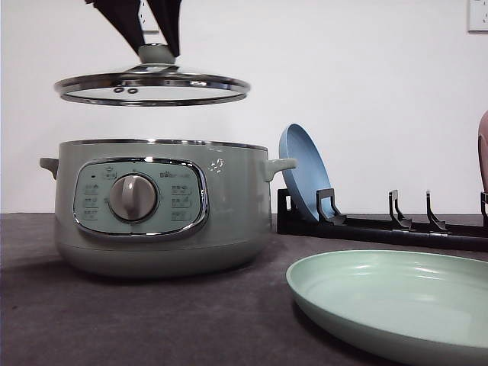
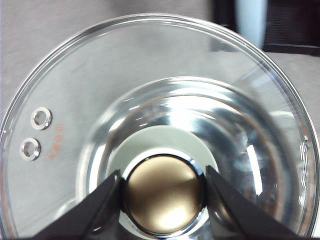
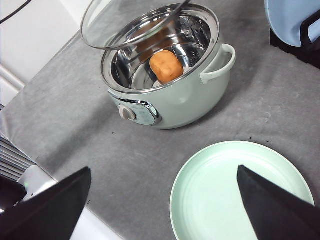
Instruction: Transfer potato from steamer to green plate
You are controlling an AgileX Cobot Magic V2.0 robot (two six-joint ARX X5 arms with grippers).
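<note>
Front view: the large round sage-green steamer [image 1: 160, 206] with chrome-trimmed panel and silver dial [image 1: 133, 197] is seen standing on the dark grey table [image 1: 137, 320]. Its round glass lid with chrome rim [image 1: 152, 88] is held level in the air above the pot, well clear of the rim, by the left gripper [image 1: 157, 52], whose black fingers are clamped on the green knob; the arm above is cut off by the frame edge. The pot's interior is hidden from this angle. The pale mint-green shallow round plate [image 1: 396, 305] lies near the camera, partly cut off at the corner. Behind it a black dish rack [image 1: 381, 225] is noted, a blue plate [image 1: 305, 179] leaning upright in it; a pinkish sliver [image 1: 483, 149] at the frame edge cannot be identified.

Left wrist view: the left gripper [image 2: 164, 192] is seen closed on the lid knob's shiny bronze-toned cap [image 2: 164, 192], one finger on each side. Two small steam holes [image 2: 36, 133] are visible in the glass; what lies under the lid is blurred.

Right wrist view: the right gripper [image 3: 165, 200] is held wide apart and empty, high above the table — only its two dark fingertips [image 3: 275, 205] are shown. The orange-brown oblong potato [image 3: 166, 66] is seen inside the steamer [image 3: 170, 95], on its shiny metal floor, in clear view below the raised lid [image 3: 131, 22]. The green plate [image 3: 240, 195] lies near the steamer, apart from it, partly covered by a fingertip.
</note>
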